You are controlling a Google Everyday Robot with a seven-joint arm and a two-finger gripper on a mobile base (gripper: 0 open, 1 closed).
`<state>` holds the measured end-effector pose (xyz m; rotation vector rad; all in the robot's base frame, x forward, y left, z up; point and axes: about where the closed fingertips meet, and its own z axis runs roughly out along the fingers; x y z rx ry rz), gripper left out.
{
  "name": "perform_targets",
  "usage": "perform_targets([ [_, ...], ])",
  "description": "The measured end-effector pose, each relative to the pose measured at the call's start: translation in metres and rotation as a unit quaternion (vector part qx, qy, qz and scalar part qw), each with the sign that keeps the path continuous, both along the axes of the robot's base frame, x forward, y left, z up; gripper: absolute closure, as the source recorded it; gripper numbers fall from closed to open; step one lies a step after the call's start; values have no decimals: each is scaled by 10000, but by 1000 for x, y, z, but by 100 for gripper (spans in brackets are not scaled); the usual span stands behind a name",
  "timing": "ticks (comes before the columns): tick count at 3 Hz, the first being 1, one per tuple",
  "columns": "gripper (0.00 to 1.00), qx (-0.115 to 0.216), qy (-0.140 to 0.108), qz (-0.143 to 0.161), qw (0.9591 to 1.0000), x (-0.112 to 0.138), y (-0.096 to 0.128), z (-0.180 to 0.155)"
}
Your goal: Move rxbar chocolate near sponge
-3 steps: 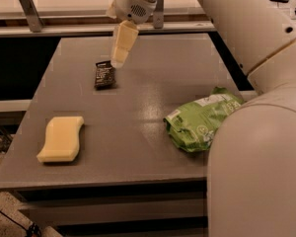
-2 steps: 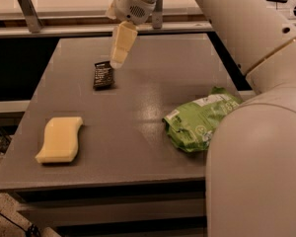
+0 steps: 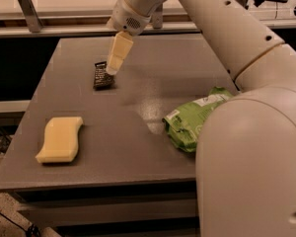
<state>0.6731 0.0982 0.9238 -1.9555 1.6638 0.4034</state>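
Note:
The rxbar chocolate (image 3: 102, 76), a small flat black wrapper, lies on the grey table (image 3: 138, 152) left of centre, toward the back. My gripper (image 3: 110, 72) hangs from the white arm at the top, with its pale yellow tip overlapping the bar's right edge in the picture; whether it touches the bar I cannot tell. The sponge (image 3: 60, 138), a thick pale yellow block with wavy sides, lies near the table's front left, well apart from the bar and the gripper.
A crinkled green bag (image 3: 192, 122) lies at the table's right, partly hidden behind my white arm body (image 3: 251, 167). A rail (image 3: 49, 31) runs behind the table. The table's front edge lies just below the sponge.
My gripper has come down and slightly left, so its tip now overlaps the bar's right edge in the picture. The bar, sponge and bag have not moved.

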Motion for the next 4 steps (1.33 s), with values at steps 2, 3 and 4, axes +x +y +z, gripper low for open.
perform_targets([
  [2, 0, 137, 383, 92, 9991, 13, 16, -47],
  [3, 0, 13, 536, 139, 9985, 18, 24, -67],
  [4, 18, -133, 611, 132, 9980, 20, 26, -82],
])
